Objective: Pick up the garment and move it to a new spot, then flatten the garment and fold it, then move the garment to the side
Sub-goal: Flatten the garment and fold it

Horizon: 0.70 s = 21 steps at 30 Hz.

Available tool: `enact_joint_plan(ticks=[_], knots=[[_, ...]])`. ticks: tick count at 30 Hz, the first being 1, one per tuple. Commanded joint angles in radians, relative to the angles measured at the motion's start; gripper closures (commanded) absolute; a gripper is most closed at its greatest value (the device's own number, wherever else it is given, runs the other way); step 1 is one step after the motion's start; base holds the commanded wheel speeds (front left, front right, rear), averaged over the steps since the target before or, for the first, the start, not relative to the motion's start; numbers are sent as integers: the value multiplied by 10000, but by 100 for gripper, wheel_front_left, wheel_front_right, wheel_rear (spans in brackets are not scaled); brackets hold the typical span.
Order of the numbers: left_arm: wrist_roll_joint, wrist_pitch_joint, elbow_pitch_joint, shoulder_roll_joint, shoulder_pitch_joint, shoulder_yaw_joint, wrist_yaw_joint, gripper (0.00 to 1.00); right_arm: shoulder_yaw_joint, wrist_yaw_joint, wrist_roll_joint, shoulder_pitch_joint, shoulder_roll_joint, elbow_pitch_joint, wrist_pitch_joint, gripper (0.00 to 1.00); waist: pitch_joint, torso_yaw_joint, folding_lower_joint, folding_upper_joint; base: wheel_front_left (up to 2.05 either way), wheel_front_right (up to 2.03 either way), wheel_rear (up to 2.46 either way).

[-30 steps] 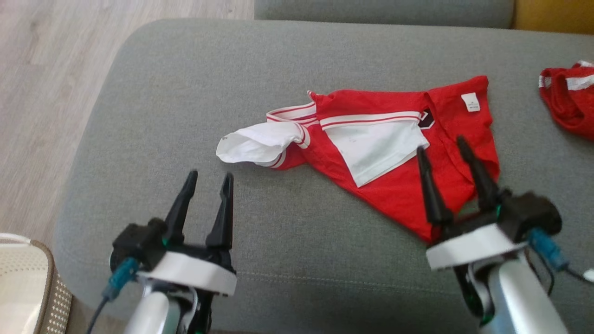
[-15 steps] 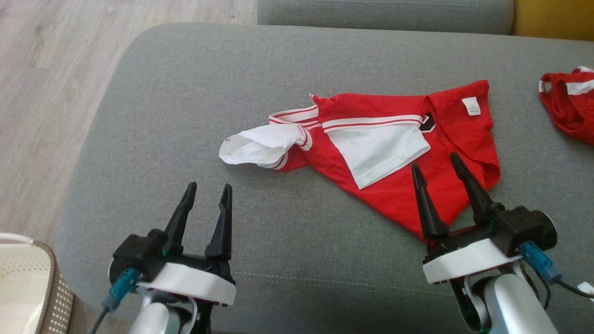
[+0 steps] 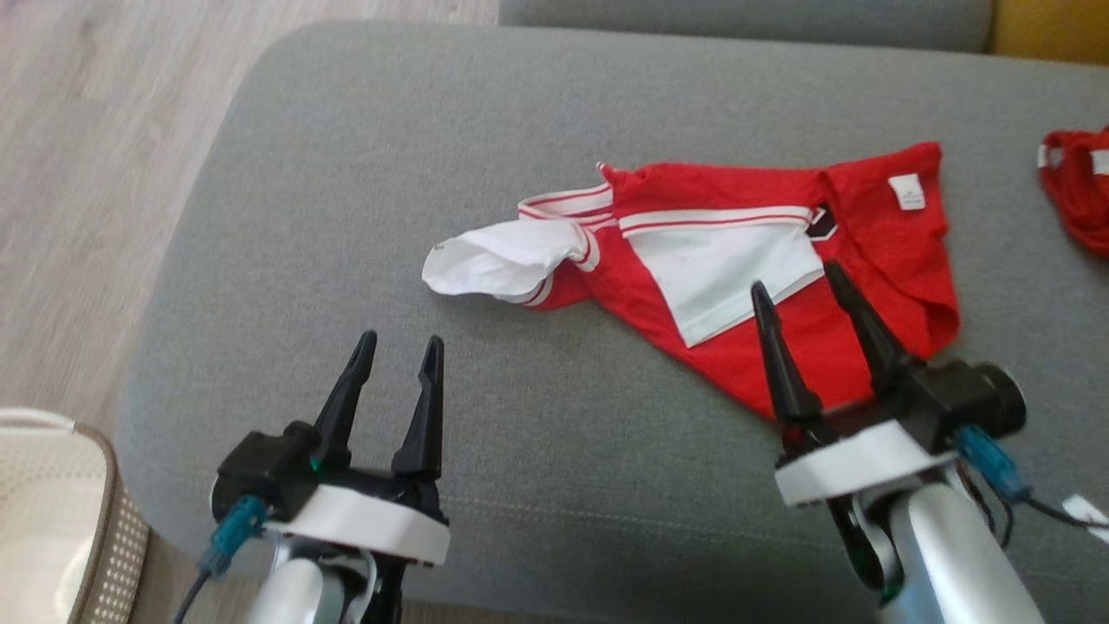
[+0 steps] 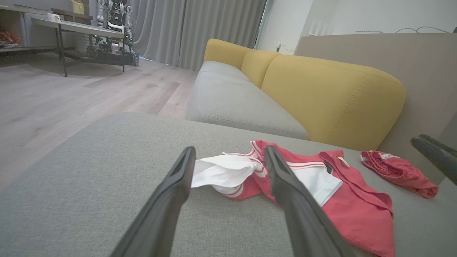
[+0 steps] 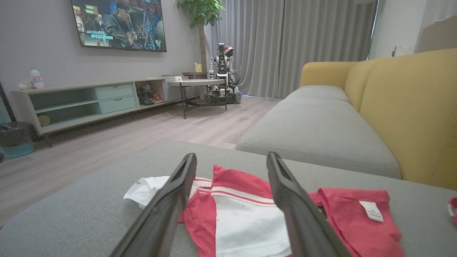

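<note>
The red-and-white garment (image 3: 762, 251) lies crumpled on the grey cushion (image 3: 346, 173), the right gripper (image 3: 795, 276) at its near edge, the left gripper (image 3: 402, 338) apart from it, both with fingers spread.

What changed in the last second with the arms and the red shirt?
The right end effector drifted to its left and slightly back toward the robot, over the near corner of the shirt. Nothing was gripped or released: both it and the left end effector stayed open and empty. The shirt lies unmoved on the sofa; the camera shifted slightly.
</note>
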Motion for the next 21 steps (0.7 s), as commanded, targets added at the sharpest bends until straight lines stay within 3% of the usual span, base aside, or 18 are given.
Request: enact_joint_plan(ticks=[1, 8, 21], knots=[[-41, -53, -459, 24, -639, 209, 108, 0, 304, 69, -162, -740, 67, -140, -64, 0, 332, 143, 0, 0, 0, 0, 0], [-260, -53, -515, 24, -997, -135, 119, 0, 430, 69, -336, -1710, -66, 776, -64, 0, 1172, 504, 0, 0, 0, 0, 0], [-591, -53, -410, 24, -1534, -579, 170, 0, 602, 69, -225, -3350, -340, 4679, 521, 0, 2042, 1131, 0, 0, 0, 0, 0]])
